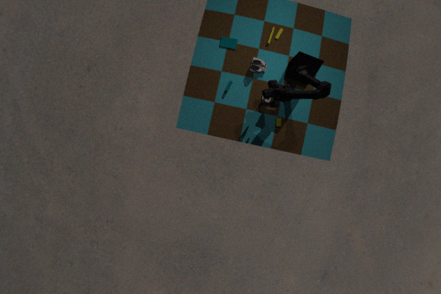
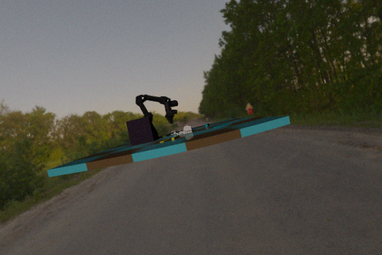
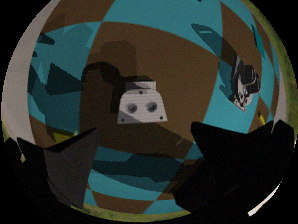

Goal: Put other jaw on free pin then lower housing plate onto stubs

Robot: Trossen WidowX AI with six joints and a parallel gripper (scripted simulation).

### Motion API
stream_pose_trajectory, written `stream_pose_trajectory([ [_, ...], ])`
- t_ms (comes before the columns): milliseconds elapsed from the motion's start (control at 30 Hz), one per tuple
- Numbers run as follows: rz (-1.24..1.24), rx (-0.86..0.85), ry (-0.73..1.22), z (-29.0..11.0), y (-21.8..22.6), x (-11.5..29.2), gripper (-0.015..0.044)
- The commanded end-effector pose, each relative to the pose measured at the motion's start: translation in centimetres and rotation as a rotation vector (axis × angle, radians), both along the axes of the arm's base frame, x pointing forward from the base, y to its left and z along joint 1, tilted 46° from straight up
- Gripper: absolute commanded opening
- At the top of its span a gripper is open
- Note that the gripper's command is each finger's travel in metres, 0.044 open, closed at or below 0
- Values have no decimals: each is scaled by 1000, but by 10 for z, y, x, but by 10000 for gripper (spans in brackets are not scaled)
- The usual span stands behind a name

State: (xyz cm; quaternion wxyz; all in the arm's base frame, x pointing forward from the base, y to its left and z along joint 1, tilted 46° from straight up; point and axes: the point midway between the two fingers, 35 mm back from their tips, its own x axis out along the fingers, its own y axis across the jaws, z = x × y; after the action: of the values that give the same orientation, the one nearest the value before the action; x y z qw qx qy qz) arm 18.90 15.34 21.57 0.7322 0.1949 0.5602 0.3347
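Note:
The pale housing plate, a trapezoid with two large round holes, lies on a brown square in the wrist view, with a pale block at its narrow edge. In the top view the arm partly covers it. My gripper is wide open and empty above the plate, one finger to either side of it in the wrist view. The pale gripper base with its dark jaws stands apart from the plate, at the right in the wrist view. Whether both jaws are on their pins and the teeth mesh is too small to tell.
The board carries a teal block, a teal stick, two yellow bars and a yellow block. The arm's dark mount stands at one side. Arm shadows darken the squares around the plate.

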Motion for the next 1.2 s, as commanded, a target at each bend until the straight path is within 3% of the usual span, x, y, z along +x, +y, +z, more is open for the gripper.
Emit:
stream_pose_trajectory([
  [0,2,-3,0,-1,2,-5,440],
  [167,2,0,-1,-26,28,0,440],
  [1167,2,1,0,-44,47,4,440],
])
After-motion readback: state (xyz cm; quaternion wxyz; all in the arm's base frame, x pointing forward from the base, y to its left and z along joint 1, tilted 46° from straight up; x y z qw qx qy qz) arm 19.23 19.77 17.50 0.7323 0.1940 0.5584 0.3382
